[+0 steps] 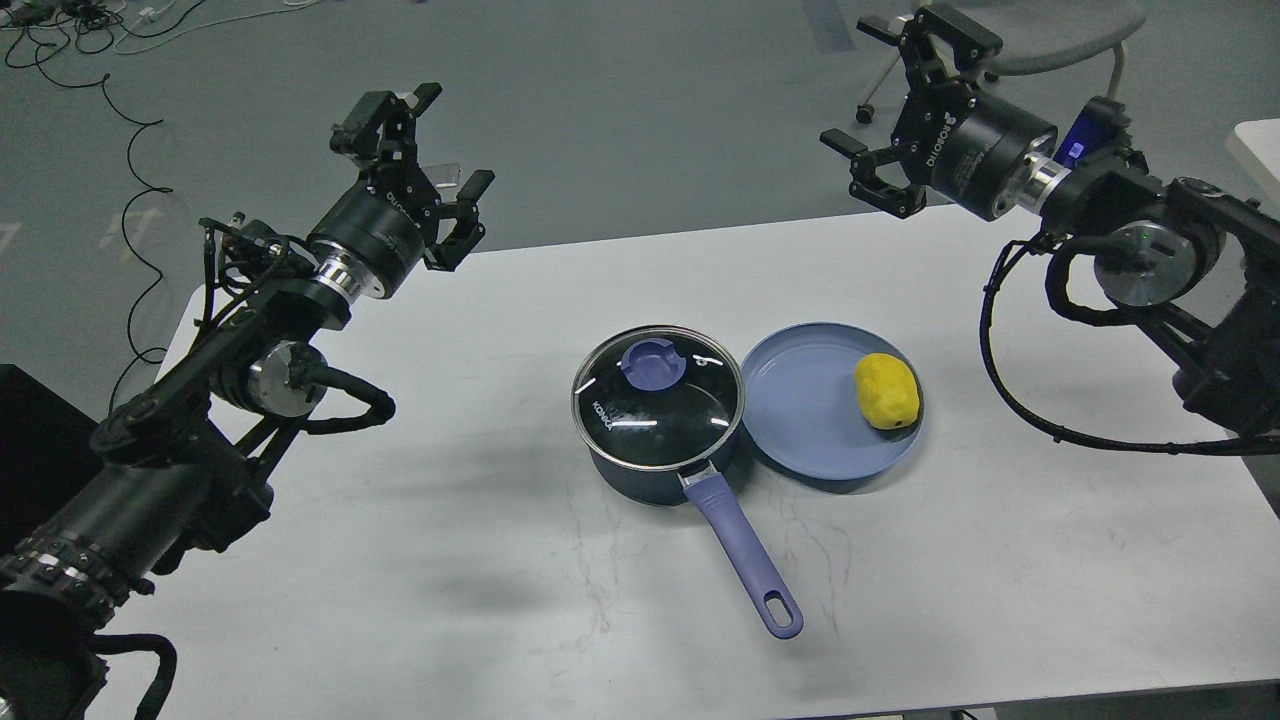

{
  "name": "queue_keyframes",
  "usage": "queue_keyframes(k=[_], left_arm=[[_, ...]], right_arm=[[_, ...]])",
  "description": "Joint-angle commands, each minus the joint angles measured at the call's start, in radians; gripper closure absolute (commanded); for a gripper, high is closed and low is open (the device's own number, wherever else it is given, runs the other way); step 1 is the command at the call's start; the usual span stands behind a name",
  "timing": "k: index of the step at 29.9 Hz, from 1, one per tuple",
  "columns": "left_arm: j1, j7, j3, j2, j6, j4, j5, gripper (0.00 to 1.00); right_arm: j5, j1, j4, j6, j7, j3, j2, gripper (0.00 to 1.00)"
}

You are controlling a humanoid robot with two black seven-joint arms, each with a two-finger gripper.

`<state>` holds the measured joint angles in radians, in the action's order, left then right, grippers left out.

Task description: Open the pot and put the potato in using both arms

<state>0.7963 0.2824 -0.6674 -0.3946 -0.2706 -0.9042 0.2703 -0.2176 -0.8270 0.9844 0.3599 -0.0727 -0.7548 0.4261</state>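
Observation:
A dark navy pot [640, 475] stands at the middle of the white table, its long purple handle [745, 555] pointing toward me. A round glass lid [657, 397] with a purple knob [653, 363] covers it. The yellow potato [886, 391] lies on the right side of a light-blue plate [800, 410] touching the pot's right side. My left gripper [432, 165] is raised over the table's far left edge, open and empty. My right gripper [905, 105] hovers beyond the table's far right edge, open and empty. Both are well away from the pot.
The white table [500, 560] is bare around the pot and plate. Black cables lie on the grey floor at far left [130, 130]. A chair base [1060, 40] stands behind the right gripper. A white surface edge [1255, 150] shows at far right.

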Motion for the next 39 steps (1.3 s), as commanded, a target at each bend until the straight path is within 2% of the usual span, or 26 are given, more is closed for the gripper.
queue_keyframes(k=[1, 9, 39], left_arm=[[-0.005, 0.001, -0.009, -0.003, -0.041, -0.002, -0.003, 0.02], [-0.011, 0.004, -0.011, -0.001, -0.059, 0.002, -0.009, 0.02], [-0.022, -0.002, -0.012, -0.009, -0.067, 0.001, -0.013, 0.02]], right_arm=[[-0.002, -0.012, -0.013, -0.004, -0.001, 0.000, -0.021, 0.00], [-0.005, -0.047, -0.032, -0.048, -0.001, 0.051, -0.030, 0.00], [0.000, -0.046, -0.030, -0.042, -0.001, 0.055, -0.035, 0.00]])
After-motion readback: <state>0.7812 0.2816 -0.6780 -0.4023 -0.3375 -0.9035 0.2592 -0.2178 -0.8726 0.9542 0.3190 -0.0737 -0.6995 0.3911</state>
